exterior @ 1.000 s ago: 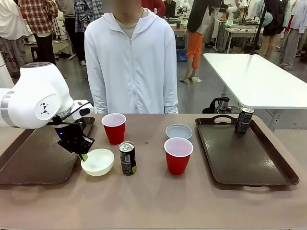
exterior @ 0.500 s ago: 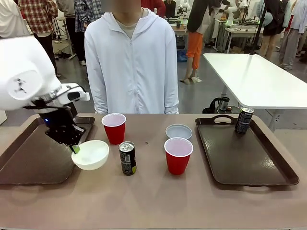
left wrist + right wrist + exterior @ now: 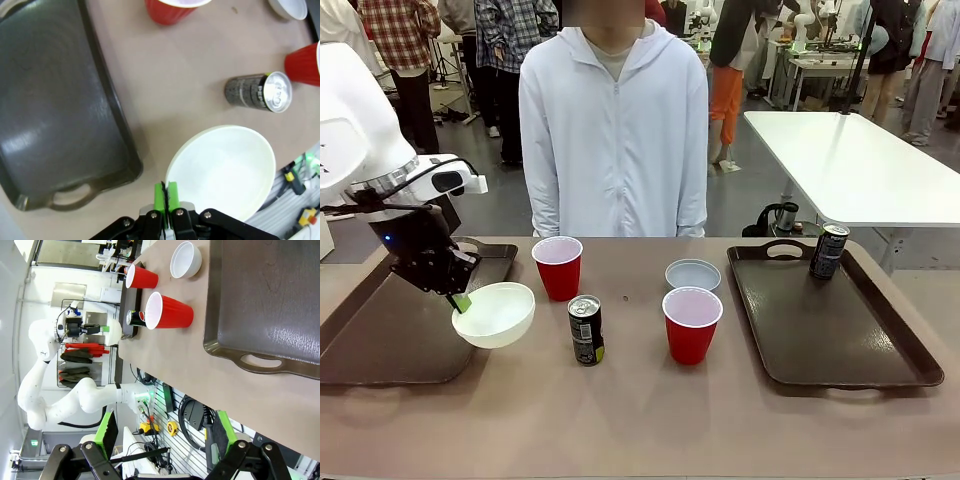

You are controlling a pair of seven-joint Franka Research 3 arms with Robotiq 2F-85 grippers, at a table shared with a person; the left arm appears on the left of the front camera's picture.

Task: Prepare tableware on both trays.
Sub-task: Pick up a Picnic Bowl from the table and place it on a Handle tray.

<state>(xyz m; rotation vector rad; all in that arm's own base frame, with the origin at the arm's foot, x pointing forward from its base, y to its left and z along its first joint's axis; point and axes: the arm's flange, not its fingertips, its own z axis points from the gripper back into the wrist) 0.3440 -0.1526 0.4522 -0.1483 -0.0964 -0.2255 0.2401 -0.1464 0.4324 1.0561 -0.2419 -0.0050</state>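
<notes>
- The left gripper (image 3: 459, 299) pinches the rim of the white bowl (image 3: 500, 314) between its jaws.
- The white bowl hangs tilted at the right edge of the left tray (image 3: 380, 335), near its front corner.
- The right gripper (image 3: 164, 434) has its jaws spread with nothing between them, off the handle end of the right tray (image 3: 840, 330).
- On the table (image 3: 640, 420) between the trays stand the far cup (image 3: 558, 268), the near cup (image 3: 691, 326), the grey bowl (image 3: 692, 274) and the table can (image 3: 586, 330).
- The tray can (image 3: 828, 251) stands upright at the right tray's far end.
- A person (image 3: 613, 130) stands at the far side.
</notes>
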